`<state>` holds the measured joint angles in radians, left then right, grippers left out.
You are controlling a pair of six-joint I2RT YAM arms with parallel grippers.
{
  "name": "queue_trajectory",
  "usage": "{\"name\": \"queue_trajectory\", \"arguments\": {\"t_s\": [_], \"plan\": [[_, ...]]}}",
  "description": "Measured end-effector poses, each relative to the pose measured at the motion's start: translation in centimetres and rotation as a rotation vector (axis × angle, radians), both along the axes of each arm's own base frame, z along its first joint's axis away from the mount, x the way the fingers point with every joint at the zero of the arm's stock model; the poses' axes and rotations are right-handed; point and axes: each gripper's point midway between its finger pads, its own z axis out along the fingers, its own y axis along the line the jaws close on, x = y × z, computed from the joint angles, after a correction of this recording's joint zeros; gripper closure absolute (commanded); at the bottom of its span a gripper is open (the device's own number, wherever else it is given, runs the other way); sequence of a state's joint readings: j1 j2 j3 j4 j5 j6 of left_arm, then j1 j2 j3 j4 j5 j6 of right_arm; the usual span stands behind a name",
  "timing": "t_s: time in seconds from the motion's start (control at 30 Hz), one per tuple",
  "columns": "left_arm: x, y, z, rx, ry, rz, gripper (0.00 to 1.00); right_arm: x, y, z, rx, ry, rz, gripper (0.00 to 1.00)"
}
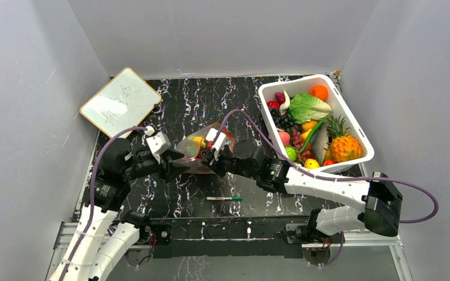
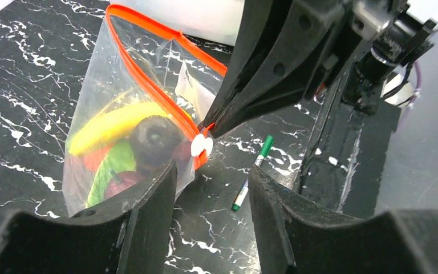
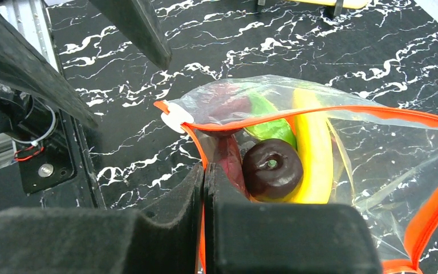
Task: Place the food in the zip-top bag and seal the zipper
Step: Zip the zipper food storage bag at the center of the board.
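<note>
The clear zip-top bag (image 1: 202,151) lies mid-table, its mouth open, with an orange-red zipper strip (image 2: 148,85) and a white slider (image 2: 201,145). Inside are a yellow banana-like piece (image 3: 313,154), a dark round fruit (image 3: 272,169), a green piece and a red piece. My right gripper (image 3: 204,177) is shut on the zipper strip (image 3: 197,140) near the slider (image 3: 174,119). My left gripper (image 2: 212,182) is open and empty, just short of the slider end of the bag (image 2: 125,131); its left finger (image 2: 148,194) is beside the bag's corner.
A white tub (image 1: 351,126) at the back right holds several toy fruits and vegetables, with a pineapple and lettuce among them. A white-and-green marker pen (image 1: 224,199) lies near the front edge. A small whiteboard (image 1: 120,100) leans at the back left.
</note>
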<state>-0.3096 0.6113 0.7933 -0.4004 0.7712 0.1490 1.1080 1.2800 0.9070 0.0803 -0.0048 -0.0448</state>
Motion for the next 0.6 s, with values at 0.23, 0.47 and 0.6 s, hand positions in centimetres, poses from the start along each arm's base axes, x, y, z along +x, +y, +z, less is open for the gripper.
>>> {"name": "queue_trajectory", "arguments": {"t_s": [0.23,0.47,0.6], "plan": [[0.1,0.1,-1.9,0.017,-0.124,-0.024,0.52,-0.4,0.2,0.0,0.011,0.019,0.031,1.00],[1.0,0.2,-3.7,0.044,-0.184,-0.026,0.54,-0.6,0.0,0.8,0.035,0.025,0.049,1.00],[1.8,0.1,-4.7,0.058,-0.200,-0.025,0.55,-0.8,0.1,1.2,0.049,0.023,0.065,1.00]]}}
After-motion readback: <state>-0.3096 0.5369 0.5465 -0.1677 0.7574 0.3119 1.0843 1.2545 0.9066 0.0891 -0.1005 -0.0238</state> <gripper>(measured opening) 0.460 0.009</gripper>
